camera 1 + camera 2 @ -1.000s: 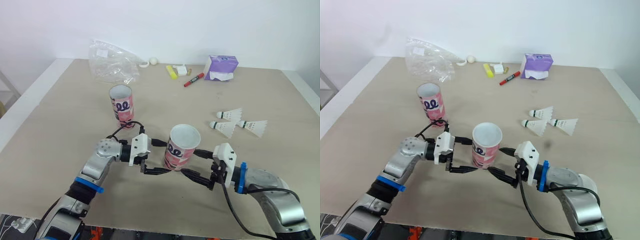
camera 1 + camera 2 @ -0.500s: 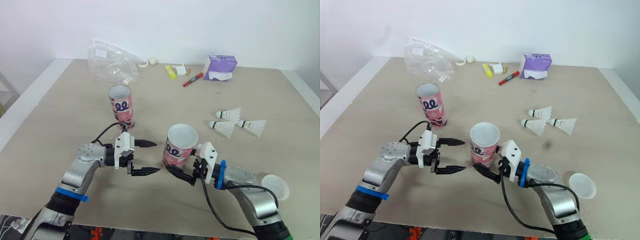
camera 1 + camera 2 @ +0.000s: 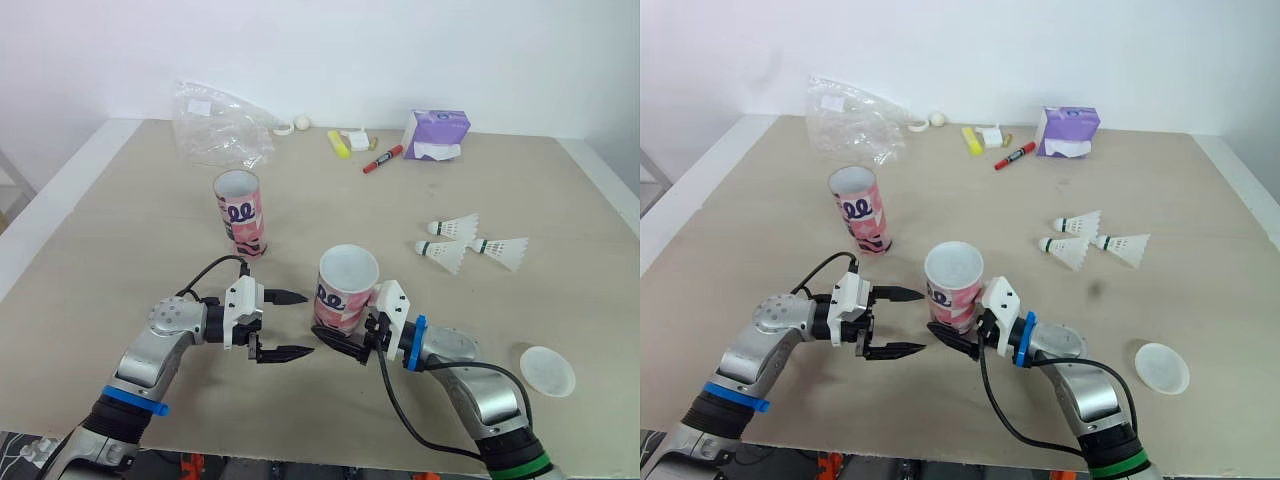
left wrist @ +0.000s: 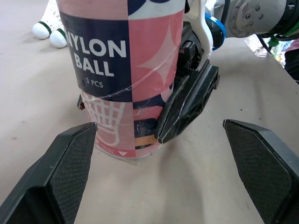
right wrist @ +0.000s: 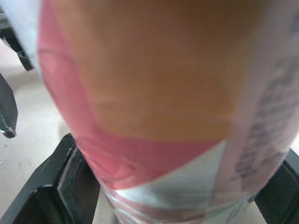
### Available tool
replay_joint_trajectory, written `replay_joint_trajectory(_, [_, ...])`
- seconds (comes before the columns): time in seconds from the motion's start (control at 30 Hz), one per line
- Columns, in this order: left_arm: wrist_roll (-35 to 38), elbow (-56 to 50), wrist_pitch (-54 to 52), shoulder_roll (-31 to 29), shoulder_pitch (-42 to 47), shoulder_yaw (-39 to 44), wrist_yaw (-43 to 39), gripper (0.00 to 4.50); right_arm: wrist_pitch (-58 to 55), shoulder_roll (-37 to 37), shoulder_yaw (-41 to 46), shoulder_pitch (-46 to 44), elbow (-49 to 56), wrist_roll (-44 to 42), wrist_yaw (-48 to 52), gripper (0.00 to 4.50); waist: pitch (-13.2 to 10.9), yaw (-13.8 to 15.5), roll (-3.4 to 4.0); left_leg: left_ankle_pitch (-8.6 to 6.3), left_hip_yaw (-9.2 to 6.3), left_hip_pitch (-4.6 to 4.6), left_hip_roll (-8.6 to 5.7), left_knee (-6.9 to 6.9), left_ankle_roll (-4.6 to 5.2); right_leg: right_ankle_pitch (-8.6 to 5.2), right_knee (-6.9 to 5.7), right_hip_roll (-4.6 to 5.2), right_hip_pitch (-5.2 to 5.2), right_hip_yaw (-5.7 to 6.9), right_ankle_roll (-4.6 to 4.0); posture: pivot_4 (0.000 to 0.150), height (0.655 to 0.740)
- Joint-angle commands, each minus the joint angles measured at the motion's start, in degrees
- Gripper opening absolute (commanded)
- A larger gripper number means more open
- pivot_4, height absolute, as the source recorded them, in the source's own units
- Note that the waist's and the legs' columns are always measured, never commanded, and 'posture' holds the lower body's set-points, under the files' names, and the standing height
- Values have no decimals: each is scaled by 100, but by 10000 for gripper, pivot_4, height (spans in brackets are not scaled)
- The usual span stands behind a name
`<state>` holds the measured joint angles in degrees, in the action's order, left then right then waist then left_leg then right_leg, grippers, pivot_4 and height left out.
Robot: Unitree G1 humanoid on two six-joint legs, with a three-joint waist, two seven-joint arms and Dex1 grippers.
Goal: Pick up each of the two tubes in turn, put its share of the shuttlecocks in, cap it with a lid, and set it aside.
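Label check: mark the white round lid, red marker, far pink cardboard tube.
white round lid (image 3: 547,371), left eye view, disc centre.
red marker (image 3: 386,159), left eye view, mid-barrel.
far pink cardboard tube (image 3: 241,216), left eye view, side wall.

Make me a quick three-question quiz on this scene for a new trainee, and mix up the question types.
1. True or false: the left gripper is clamped on the near tube.
2. How many shuttlecocks lie on the table? A) two B) three C) five
3. Fill in: the white lid lies on the robot's ____ side.
Key: 1 false: its jaws stand open, apart from the tube; the right gripper holds it. 2 B. 3 right.
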<state>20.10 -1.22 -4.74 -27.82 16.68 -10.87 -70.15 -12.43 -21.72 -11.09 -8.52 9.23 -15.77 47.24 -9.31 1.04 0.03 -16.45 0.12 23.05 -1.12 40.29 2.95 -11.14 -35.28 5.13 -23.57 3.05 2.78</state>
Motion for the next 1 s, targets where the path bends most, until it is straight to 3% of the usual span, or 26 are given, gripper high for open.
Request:
replay_joint_trajectory(0.03, [-40, -188, 152, -38, -15, 19, 34, 45000, 116, 50, 23, -70, 78, -25, -17, 44346, 0, -5, 0, 0, 0, 0, 0, 0, -1, 0, -1, -1, 0, 0, 0, 1500, 7400])
replay_joint_trajectory(0.27, [-111, -98, 230, -12, 16, -11, 26, 45000, 82, -14, 47, -36, 184, -25, 24, 44346, 0, -18, 0, 2, 0, -2, 1, 0, -3, 0, -5, -2, -1, -1, -1, 1500, 7400])
replay_joint_trajectory(0.37, [-168, -31, 289, 15, 45, -48, 31, 45000, 52, -3, 19, -19, 200, -33, 28, 36566, 0, -26, 0, 2, 0, -3, 1, 0, -3, 0, -7, -2, -1, -2, -2, 1500, 7400])
replay_joint_trajectory(0.4, [-177, -26, 301, 16, 45, -56, 33, 45000, 62, 5, 13, -17, 204, -8, 2, 31875, 0, -30, 0, 2, 0, -4, 1, 0, -3, 0, -7, -2, 0, -1, -2, 1500, 7400])
replay_joint_trajectory(0.47, [-182, -20, 313, 19, 45, -59, 36, 45000, 49, 19, 12, -15, 225, -7, -25, 28521, 0, -37, 0, 2, 0, -4, 1, 0, -3, 0, -8, -2, 0, -2, -2, 1500, 7400])
replay_joint_trajectory(0.83, [-167, 6, 277, 104, 155, -53, 75, 45000, -188, -187, 311, 214, 805, -158, -201, 28521, 0, -37, 0, 2, 0, -5, 0, 0, -4, -1, -11, -1, 0, -3, -2, 1500, 7400])
replay_joint_trajectory(1.0, [-68, -98, 127, 124, 189, -40, 56, 45000, -775, -374, 1712, 1120, 2068, -873, -891, 28521, -2, -18, 2, 1, -1, -3, -2, 0, -3, -5, -12, 4, 1, -2, 2, 1500, 7400])
